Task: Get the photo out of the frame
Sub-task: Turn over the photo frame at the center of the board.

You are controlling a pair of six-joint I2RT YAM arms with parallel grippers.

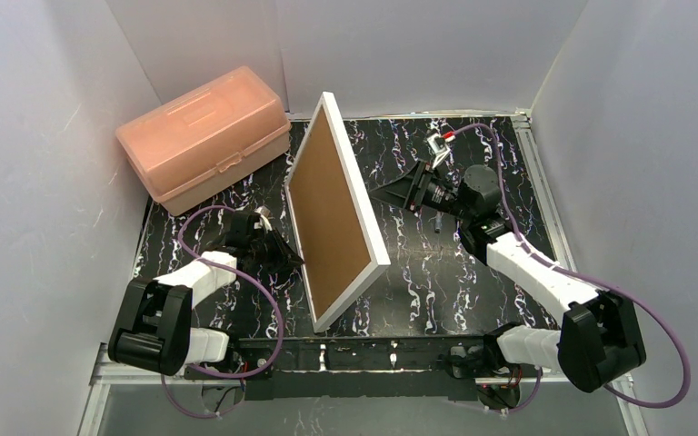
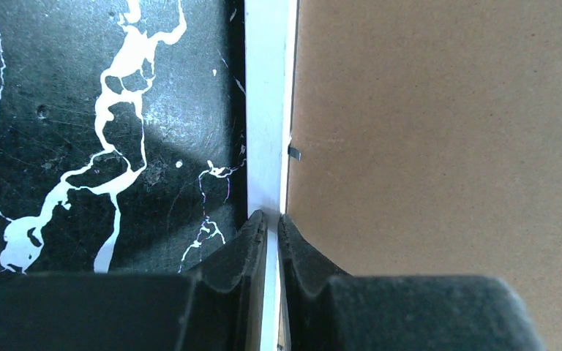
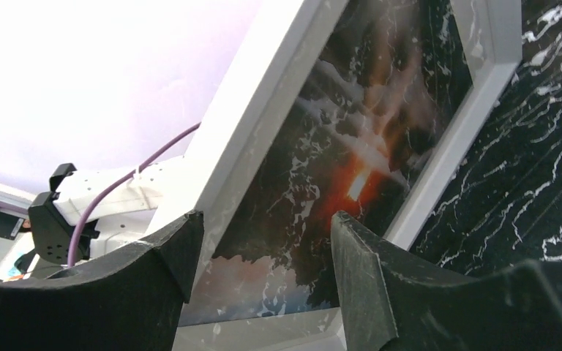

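The frame [image 1: 332, 213] stands tilted on one long edge in the middle of the table, its brown back toward the left arm. My left gripper [image 1: 284, 256] is shut on its thin white border [image 2: 267, 110], one finger on each side, beside the brown back [image 2: 439, 131]. My right gripper [image 1: 393, 193] is open on the frame's front side, close to it, with nothing between its fingers. In the right wrist view the photo [image 3: 351, 146], an orange-red glow among dark shapes, sits in the frame [image 3: 263, 102] just beyond the open right gripper [image 3: 263, 219].
A closed pink plastic box [image 1: 202, 136] stands at the back left of the black marbled table [image 1: 436, 263]. White walls enclose the table on three sides. The left arm [image 3: 110, 194] shows past the frame's edge in the right wrist view.
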